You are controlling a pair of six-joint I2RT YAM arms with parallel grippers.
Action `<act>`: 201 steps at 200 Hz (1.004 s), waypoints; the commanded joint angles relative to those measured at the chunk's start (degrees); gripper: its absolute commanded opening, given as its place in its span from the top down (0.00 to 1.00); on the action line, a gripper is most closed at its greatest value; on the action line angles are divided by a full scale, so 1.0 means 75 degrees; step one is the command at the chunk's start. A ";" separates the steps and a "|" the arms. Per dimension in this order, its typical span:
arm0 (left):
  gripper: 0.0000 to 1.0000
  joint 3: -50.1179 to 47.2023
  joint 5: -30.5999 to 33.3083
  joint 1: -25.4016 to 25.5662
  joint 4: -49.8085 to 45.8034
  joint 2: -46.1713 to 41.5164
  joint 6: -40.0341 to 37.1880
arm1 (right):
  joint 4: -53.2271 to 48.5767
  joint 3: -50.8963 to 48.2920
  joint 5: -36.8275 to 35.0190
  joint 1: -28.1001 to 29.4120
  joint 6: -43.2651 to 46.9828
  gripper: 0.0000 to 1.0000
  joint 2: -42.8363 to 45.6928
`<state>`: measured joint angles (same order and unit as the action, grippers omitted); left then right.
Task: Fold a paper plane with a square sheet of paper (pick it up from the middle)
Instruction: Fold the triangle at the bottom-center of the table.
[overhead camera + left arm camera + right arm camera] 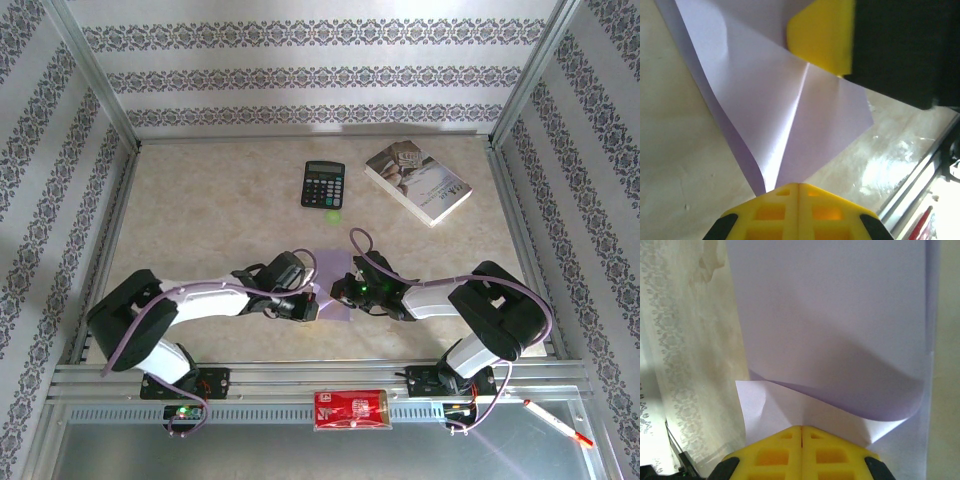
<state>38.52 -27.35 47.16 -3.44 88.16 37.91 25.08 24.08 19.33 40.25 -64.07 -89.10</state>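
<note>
Arms lay nose to nose over the near middle of the table (200,220), with the paper (337,270) between them. Left gripper (799,187) was closed, fingers pressed flush and pinching the paper's tapered end. From there the sheet fanned away, creased down the centre, its left side curled up off the tabletop. Past the crease, a yellow finger (822,35) of the right gripper (801,429) sat on the paper's far part. Right gripper was likewise clamped tight, nipping a pale folded corner. Above that corner the sheet bulged in a loose roll, then ran flat. Farther back, well apart from the paper: calculator (323,184), green disc (333,214) just beside its near edge, book (418,180) to the right, lying askew.
</note>
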 commanded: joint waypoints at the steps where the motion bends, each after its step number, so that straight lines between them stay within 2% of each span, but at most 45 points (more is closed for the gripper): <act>1: 0.98 0.0419 -0.0155 0.0029 0.0227 0.0354 -0.0078 | -0.0743 -0.0296 -0.0316 -0.0086 0.0202 0.99 -0.0226; 89: 0.99 0.0612 -0.0172 -0.0319 0.0095 0.1007 -0.0304 | -0.0769 -0.0299 -0.0301 -0.0124 0.0235 0.99 -0.0246; 134: 0.97 0.0554 -0.0646 -0.0463 0.0525 0.0832 -0.0030 | -0.0766 -0.0316 -0.0281 -0.0135 0.0240 0.99 -0.0247; 201: 0.98 0.0545 -0.0475 -0.0531 0.0093 0.1186 -0.0362 | -0.0812 -0.0291 -0.0290 -0.0150 0.0268 0.99 -0.0254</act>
<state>42.68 -31.05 43.75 -1.23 95.70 37.28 25.52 23.86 19.40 40.21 -64.05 -89.10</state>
